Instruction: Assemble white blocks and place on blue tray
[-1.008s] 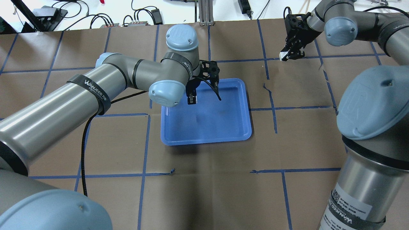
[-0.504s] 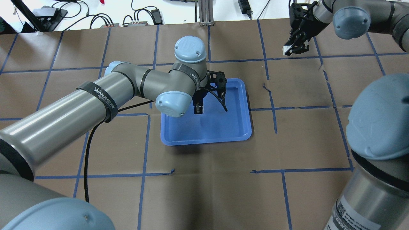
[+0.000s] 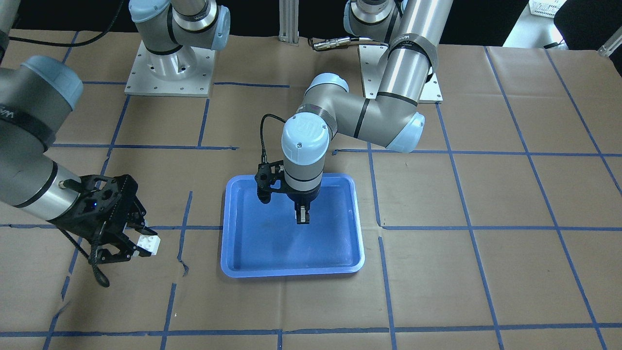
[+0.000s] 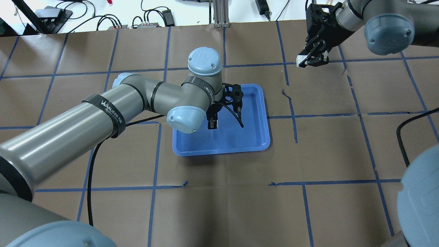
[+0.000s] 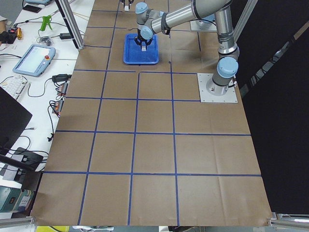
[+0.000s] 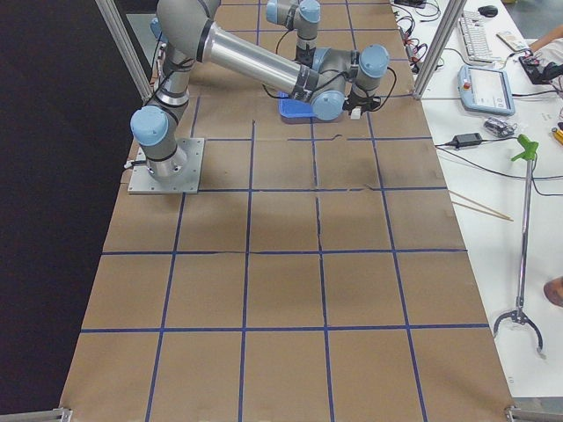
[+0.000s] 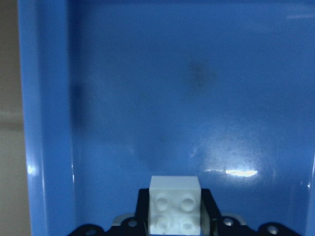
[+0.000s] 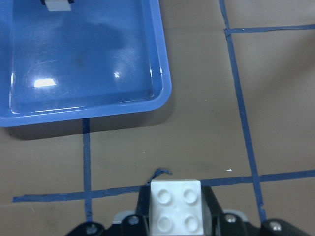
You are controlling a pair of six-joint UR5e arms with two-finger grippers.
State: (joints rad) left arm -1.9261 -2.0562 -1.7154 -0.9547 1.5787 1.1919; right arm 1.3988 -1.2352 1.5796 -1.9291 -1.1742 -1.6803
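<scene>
The blue tray [image 4: 240,140] lies mid-table, also in the front view [image 3: 252,253]. My left gripper [image 4: 212,123] hangs over the tray's inside, shut on a white block [image 7: 174,202], which also shows between its fingers in the front view [image 3: 302,215]. My right gripper [image 4: 304,61] is at the far right of the table, away from the tray, shut on the other white block [image 8: 176,210]. That block also shows in the front view [image 3: 148,244] and the overhead view [image 4: 302,60]. The right wrist view shows the tray [image 8: 123,105] ahead, with the left gripper's block [image 8: 58,5] at its top edge.
The table is covered in brown paper with a grid of blue tape lines [image 4: 291,113]. Cables and power supplies [image 4: 147,20] lie beyond the far edge. The left arm's wrist [image 4: 185,118] overhangs the tray's left side.
My left gripper has moved with its block from the tray's far part toward its middle. My right gripper has risen well up over the far right of the table, still holding its block.
</scene>
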